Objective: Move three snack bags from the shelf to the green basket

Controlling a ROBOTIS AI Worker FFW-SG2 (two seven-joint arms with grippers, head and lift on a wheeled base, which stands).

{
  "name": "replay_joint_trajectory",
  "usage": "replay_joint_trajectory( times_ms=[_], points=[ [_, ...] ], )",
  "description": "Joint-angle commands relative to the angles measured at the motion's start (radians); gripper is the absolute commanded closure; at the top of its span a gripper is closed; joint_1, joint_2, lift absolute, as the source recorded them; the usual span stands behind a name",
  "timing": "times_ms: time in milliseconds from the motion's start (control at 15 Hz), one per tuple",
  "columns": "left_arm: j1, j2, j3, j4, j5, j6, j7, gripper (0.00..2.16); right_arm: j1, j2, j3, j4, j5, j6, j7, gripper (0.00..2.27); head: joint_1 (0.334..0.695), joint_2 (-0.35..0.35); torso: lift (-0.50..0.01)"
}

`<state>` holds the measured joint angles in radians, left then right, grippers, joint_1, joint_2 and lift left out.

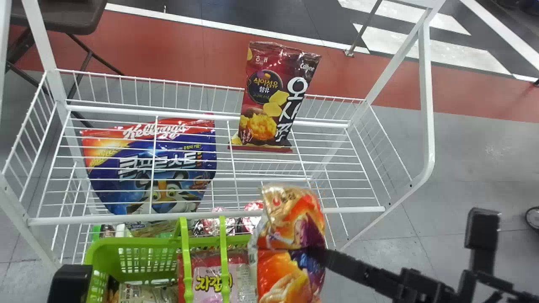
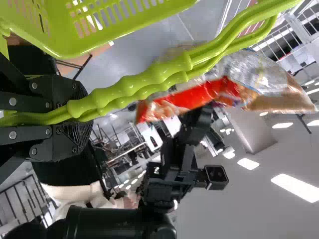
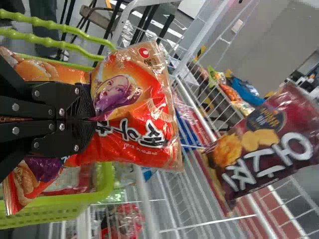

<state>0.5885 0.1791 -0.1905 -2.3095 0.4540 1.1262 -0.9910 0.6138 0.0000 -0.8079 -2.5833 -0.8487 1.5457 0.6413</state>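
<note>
the right claw [image 1: 334, 259] is squeezing the orange snack bag [image 1: 290, 252], with its two black fingers pressing together on the middle of it. the orange snack bag is standing tall near the right end of the green basket [image 1: 130, 243], and its top is sticking up in front of the shelf's near edge. the left claw [image 2: 82, 115] is clamping on the green handles [image 2: 134, 85] of the basket, and they are running between its fingers.

the green basket is sitting just in front of the near edge of the shelf [image 1: 206, 217], closer to the near left corner. inside it, a red and pink bag [image 1: 212, 280] is lying in the middle, behind the handles, and a pale bag [image 1: 145, 293] is lying on the left side.

on the shelf, a dark red snack bag [image 1: 276, 97] is leaning back on the far edge, a bit right of the middle, and its top is poking up over the edge. a big blue bag [image 1: 151, 168] is showing through the white wires on the left side. some shiny red and white packs [image 1: 217, 226] are peeking out between the shelf's near edge and the basket. a brown chair [image 1: 59, 14] is standing past the far left corner.
</note>
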Motion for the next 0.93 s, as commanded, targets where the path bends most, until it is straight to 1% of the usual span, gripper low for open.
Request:
replay_joint_trajectory(
  times_ms=[0, 200, 333, 467, 667, 733, 800, 867],
  points=[
    [-0.001, -0.001, -0.001, -0.001, -0.001, -0.001, 0.0, 1.67, 0.02, 0.001, 0.079, 0.071, 0.034, 0.027, 0.0, 2.25, 0.695, -0.35, -0.047],
    [-0.001, -0.006, -0.004, -0.002, -0.003, -0.004, 0.0, 1.67, 0.027, 0.001, 0.176, 0.13, 0.065, 0.027, -0.009, 2.25, 0.695, -0.35, -0.047],
    [0.001, -0.006, -0.004, -0.004, -0.003, -0.001, 0.0, 1.67, 0.041, 0.001, 0.256, 0.161, 0.115, 0.027, -0.026, 2.25, 0.695, -0.35, -0.047],
    [0.005, -0.006, -0.004, -0.008, -0.005, -0.004, 0.0, 1.67, 0.049, 0.001, 0.315, 0.195, 0.155, 0.027, -0.068, 2.25, 0.695, -0.35, -0.047],
    [0.005, -0.004, -0.003, -0.008, -0.005, -0.004, 0.0, 1.67, 0.058, 0.001, 0.363, 0.18, 0.241, 0.027, -0.163, 2.23, 0.695, -0.35, -0.047],
    [0.005, -0.004, -0.003, -0.008, -0.005, -0.004, 0.0, 1.67, 0.066, 0.001, 0.368, 0.161, 0.264, 0.027, -0.186, 2.03, 0.695, -0.35, -0.047],
    [0.005, -0.004, -0.001, -0.008, -0.005, -0.004, 0.0, 1.67, 0.07, 0.001, 0.372, 0.143, 0.278, 0.027, -0.206, 1.25, 0.695, -0.35, -0.047],
    [0.005, -0.004, -0.003, -0.008, -0.005, -0.004, 0.002, 1.67, 0.075, 0.001, 0.385, 0.126, 0.303, 0.027, -0.226, 0.14, 0.695, -0.35, -0.047]
  ],
)
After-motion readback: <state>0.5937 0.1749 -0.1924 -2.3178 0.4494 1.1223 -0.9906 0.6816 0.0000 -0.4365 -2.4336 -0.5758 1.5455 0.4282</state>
